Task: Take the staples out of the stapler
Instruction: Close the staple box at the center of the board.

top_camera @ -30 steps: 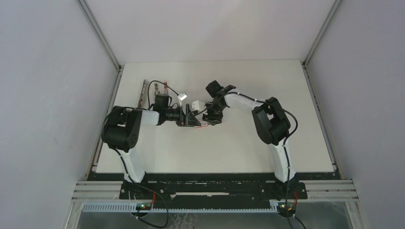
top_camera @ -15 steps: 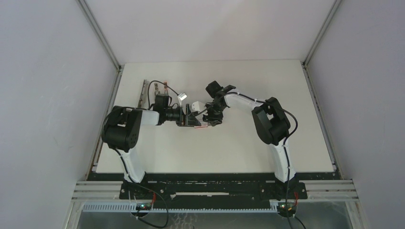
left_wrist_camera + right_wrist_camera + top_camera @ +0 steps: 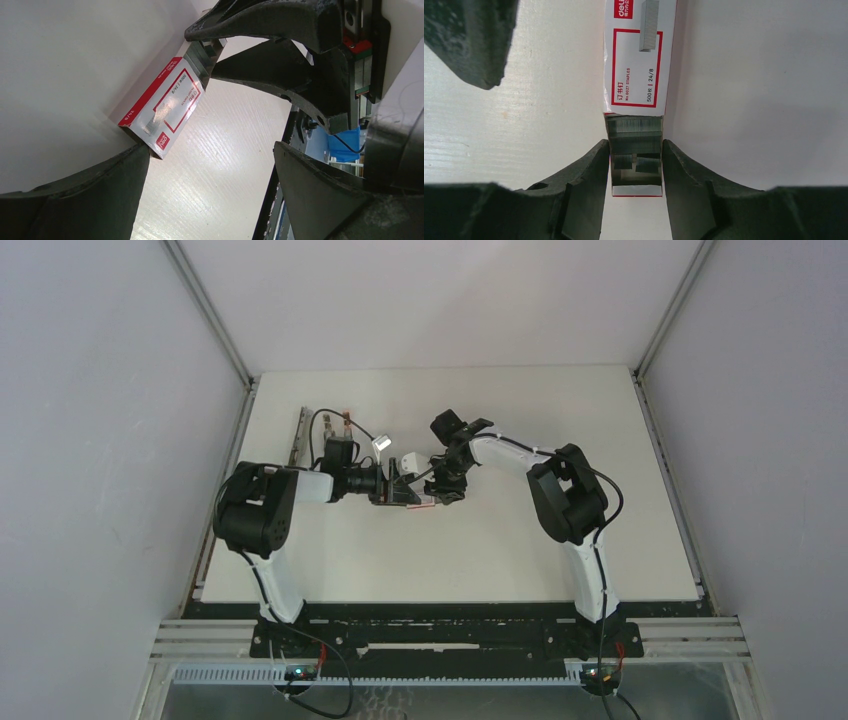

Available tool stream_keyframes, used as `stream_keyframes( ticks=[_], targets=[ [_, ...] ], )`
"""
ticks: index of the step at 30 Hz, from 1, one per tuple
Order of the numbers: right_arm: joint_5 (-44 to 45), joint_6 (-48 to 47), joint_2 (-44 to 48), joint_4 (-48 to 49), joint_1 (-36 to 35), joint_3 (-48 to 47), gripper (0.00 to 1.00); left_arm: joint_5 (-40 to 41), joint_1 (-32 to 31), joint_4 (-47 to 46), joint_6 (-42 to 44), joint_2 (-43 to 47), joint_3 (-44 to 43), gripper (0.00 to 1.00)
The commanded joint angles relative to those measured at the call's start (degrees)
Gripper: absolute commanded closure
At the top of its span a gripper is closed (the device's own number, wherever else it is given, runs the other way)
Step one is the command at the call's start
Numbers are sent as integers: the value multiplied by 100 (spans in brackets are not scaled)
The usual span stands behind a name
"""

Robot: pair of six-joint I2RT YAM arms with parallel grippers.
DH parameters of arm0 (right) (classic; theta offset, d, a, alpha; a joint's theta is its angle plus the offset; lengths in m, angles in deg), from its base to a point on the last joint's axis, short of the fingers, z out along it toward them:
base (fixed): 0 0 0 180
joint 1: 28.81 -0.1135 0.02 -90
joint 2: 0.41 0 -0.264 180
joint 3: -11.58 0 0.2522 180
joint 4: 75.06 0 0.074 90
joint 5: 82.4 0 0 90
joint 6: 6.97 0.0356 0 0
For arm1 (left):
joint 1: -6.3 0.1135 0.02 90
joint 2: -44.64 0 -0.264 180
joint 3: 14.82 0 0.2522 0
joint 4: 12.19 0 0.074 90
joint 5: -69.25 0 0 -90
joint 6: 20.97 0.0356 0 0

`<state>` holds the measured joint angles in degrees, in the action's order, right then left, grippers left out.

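Item: red-and-white box point(image 3: 638, 65), drawer end open. Contents: the staples point(image 3: 634, 131), grey rows lying inside the drawer.

Right gripper point(image 3: 635, 167): narrowed, fingers pressed on both sides of the drawer.

Left gripper point(image 3: 210, 150): spread wide, holding nothing, one finger just beside the box's corner.

Setting: both grippers meet mid-table point(image 3: 520, 540), well apart from its right and near edges.

The left arm point(image 3: 285, 590) and right arm point(image 3: 590, 575) are white tubes with bulky black joints. Thin black cables point(image 3: 616, 502) trail behind the left pincer point(image 3: 210, 150) and right pincer point(image 3: 635, 145) (both with matte black, wedge-shaped fingers).
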<state>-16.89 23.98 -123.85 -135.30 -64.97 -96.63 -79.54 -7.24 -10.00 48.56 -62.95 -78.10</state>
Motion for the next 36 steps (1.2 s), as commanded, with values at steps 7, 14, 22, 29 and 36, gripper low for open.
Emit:
stream_keyframes(
  ticks=[7, 14, 22, 29, 36],
  targets=[
    [-30, 153, 20, 219, -229, -187, 57, 32, -57, -24, -61, -67, -91, 0],
    [78, 128, 17, 199, -243, -161, 55, 81, -46, -13, -22, 15, -84, 0],
    [-49, 257, 52, 205, -253, -194, 50, 70, -56, 19, 41, 27, -87, 2],
    [-190, 315, 215, 91, -207, -205, 43, 59, -48, 26, 68, 30, -85, 3],
    [-337, 460, 541, 9, -10, -241, 37, 61, -43, 31, 78, 18, -86, 3]
  ],
)
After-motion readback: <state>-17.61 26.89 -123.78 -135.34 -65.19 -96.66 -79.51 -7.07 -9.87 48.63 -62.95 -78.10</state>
